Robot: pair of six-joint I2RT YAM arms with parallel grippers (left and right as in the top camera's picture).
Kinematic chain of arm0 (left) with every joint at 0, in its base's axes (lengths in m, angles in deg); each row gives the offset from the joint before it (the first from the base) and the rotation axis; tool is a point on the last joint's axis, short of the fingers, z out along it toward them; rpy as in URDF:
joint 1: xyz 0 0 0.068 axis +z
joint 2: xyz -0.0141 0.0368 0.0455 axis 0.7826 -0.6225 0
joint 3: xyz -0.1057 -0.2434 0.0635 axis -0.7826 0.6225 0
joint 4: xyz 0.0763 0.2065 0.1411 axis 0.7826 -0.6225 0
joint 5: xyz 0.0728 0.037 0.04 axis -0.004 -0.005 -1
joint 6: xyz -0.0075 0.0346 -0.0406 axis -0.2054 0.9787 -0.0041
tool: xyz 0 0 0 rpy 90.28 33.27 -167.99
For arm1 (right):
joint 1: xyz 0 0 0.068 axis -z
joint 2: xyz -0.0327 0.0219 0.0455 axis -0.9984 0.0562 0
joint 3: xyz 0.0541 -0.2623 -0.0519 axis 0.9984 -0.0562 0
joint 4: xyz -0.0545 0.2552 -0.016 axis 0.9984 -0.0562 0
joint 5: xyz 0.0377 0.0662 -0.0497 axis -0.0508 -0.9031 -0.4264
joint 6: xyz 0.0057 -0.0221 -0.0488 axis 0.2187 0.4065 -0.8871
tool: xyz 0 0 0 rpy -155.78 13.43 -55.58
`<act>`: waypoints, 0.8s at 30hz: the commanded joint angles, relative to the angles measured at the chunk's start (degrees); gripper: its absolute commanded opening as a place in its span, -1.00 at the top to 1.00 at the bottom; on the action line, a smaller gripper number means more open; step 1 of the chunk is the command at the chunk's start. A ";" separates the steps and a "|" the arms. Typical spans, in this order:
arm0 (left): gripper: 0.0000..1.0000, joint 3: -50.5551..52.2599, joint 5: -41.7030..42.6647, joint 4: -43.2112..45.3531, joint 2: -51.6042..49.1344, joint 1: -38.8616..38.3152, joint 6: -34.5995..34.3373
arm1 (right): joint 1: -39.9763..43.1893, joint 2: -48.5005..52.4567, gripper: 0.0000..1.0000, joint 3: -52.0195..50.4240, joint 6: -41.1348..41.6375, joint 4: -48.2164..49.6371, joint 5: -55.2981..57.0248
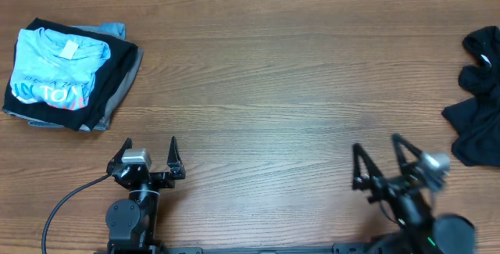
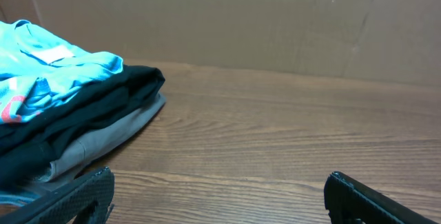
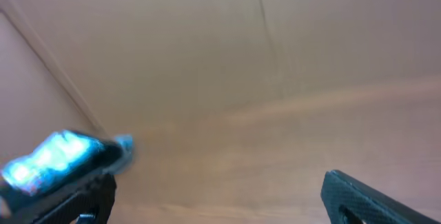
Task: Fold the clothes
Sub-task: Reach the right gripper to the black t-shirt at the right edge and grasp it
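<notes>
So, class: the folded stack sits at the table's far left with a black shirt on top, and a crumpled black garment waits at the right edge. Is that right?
Not quite. The top of the folded stack is a light blue shirt, not a black one; the black shirt lies beneath it, as the overhead view shows. The stack is at the far left, and the crumpled black garment does wait at the right edge.

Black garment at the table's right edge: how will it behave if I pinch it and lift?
The black garment lies crumpled in loose lobes, so it is probably floppy and would drape from one pinch point. It looks like thin cloth, likely light. Pushed, it would probably bunch rather than slide flat. Part runs off the overhead frame.
</notes>
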 commanded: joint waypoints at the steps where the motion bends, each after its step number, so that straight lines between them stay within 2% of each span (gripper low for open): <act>1: -1.00 0.63 0.52 0.28 0.59 0.31 1.07 | -0.31 2.01 -1.00 12.52 0.13 -5.01 5.44; 4: -1.00 0.63 0.52 0.26 0.59 0.31 1.07 | -0.33 5.81 -1.00 20.28 -0.83 -6.99 5.60; 9: -1.00 0.63 0.52 0.26 0.59 0.31 1.07 | -0.33 18.10 -1.00 33.90 -0.83 -15.67 6.58; 13: -1.00 0.63 0.52 0.26 0.59 0.31 1.07 | -0.31 33.68 -1.00 47.82 -3.63 -24.81 14.64; 20: -1.00 0.63 0.52 0.26 0.59 0.31 1.07 | 0.07 62.47 -1.00 75.84 -4.98 -44.02 21.27; 24: -1.00 0.63 0.55 0.28 0.59 0.31 1.07 | 2.84 74.05 -1.00 83.45 -4.98 -48.22 21.24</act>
